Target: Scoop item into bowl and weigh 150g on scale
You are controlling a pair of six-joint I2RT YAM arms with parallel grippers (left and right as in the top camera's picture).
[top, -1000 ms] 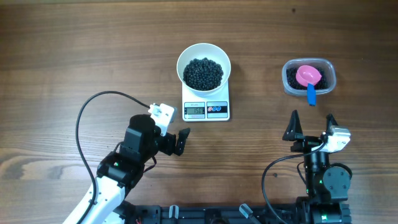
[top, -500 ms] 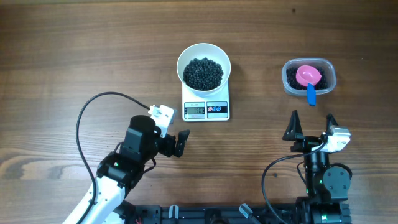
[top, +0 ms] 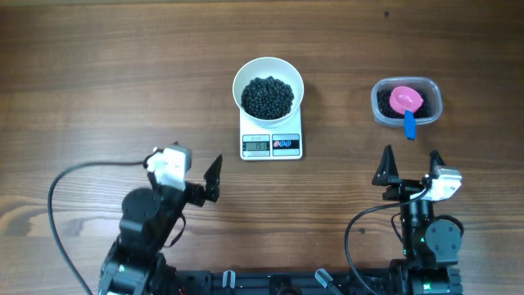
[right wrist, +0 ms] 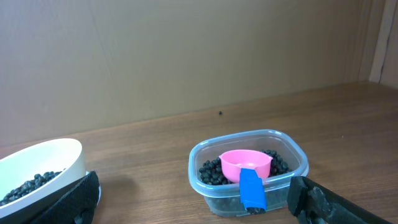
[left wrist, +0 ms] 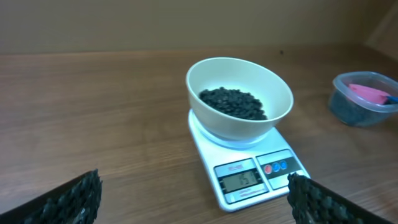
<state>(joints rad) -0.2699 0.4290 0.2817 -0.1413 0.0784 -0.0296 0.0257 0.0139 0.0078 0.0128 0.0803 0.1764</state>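
Observation:
The white bowl [top: 268,74] stands on the white scale [top: 271,141] at the table's middle, with a heap of black beans [top: 267,96] inside. In the left wrist view the bowl [left wrist: 239,121] and the scale [left wrist: 249,180] lie ahead, slightly right. My left gripper [top: 184,168] is open and empty, below and left of the scale, apart from it. A pink scoop [top: 405,100] with a blue handle rests in a clear tub [top: 434,105] of beans at the right. My right gripper [top: 410,162] stands open and empty in front of that tub [right wrist: 249,186].
Bare wooden tabletop [top: 106,74] stretches left of the scale and between scale and tub. A black cable [top: 61,184] loops beside the left arm. A plain wall stands behind the table in the wrist views.
My left arm has pulled back and swung left, away from the scale's front left corner. The right arm, bowl, scale and tub have not moved.

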